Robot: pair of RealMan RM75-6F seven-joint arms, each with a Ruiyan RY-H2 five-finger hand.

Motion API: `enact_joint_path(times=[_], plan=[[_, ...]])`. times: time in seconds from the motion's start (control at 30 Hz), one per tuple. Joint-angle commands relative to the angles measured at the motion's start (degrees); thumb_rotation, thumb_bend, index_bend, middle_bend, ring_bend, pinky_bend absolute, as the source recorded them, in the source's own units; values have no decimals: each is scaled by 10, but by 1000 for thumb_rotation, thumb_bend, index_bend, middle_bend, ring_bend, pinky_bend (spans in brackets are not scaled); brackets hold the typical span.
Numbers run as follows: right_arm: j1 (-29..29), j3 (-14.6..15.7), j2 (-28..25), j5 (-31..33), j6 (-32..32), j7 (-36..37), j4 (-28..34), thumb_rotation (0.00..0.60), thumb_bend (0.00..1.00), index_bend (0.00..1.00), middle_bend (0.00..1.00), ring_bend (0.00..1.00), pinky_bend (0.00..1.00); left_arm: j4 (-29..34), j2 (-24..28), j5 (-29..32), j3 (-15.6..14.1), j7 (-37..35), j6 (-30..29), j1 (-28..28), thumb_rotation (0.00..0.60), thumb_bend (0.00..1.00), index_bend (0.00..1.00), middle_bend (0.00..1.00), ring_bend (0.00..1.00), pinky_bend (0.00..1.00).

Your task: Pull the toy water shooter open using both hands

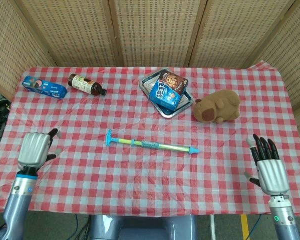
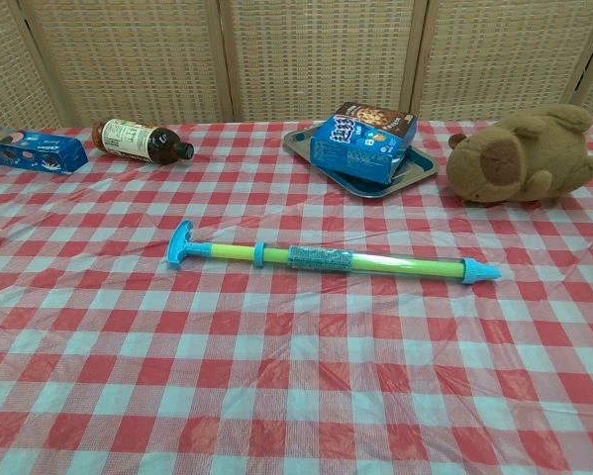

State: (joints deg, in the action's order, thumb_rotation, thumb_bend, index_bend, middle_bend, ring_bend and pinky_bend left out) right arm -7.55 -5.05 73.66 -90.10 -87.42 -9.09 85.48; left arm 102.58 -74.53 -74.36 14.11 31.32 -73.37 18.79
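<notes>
The toy water shooter (image 1: 152, 145) lies flat mid-table, with its blue T-handle (image 1: 108, 138) to the left and its nozzle (image 1: 194, 150) to the right. The chest view shows the same water shooter (image 2: 326, 258), untouched, and just the tip of my left hand at the left edge. My left hand (image 1: 33, 150) hovers over the table's left side, well left of the handle. Its back faces the camera, its fingers are foreshortened, and it holds nothing. My right hand (image 1: 270, 167) is near the front right edge, far right of the nozzle, with fingers spread and nothing in them.
At the back a metal tray (image 1: 166, 112) holds one snack box (image 1: 166, 92). A brown plush toy (image 1: 217, 106) sits to its right. A dark bottle (image 1: 85, 84) and a blue biscuit box (image 1: 43, 87) lie at the back left. A wicker screen stands behind the table.
</notes>
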Motion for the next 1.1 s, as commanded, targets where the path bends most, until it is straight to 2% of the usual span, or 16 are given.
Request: enact_joint_path(times=[0.03,0.23,0.43,0.57,0.77,1.1], plan=[[0,-3,0,5,-1,4,-2,600,14,0,0,0,0,3,-39,94,38,80,63,74,600,219,475,925,863,756],[0,-7,-3,16,3,12,-4,600,13,0,0,0,0,-26,-86,179,66,140,88,143,600,225,466,931,865,764],[-3,-9,-5,27,14,22,-6,600,13,0,0,0,0,-63,-128,267,79,183,118,209,600,271,430,933,866,765],[-5,-9,-6,36,24,28,-8,600,13,0,0,0,0,-113,-175,346,73,227,141,265,600,273,376,933,866,765],[-4,-9,-9,39,26,34,-8,600,14,0,0,0,0,-161,-215,406,61,246,145,309,600,276,372,933,866,765],[-4,-9,-12,40,24,44,-7,600,13,0,0,0,0,-213,-259,445,43,245,155,358,600,282,440,933,866,765]])
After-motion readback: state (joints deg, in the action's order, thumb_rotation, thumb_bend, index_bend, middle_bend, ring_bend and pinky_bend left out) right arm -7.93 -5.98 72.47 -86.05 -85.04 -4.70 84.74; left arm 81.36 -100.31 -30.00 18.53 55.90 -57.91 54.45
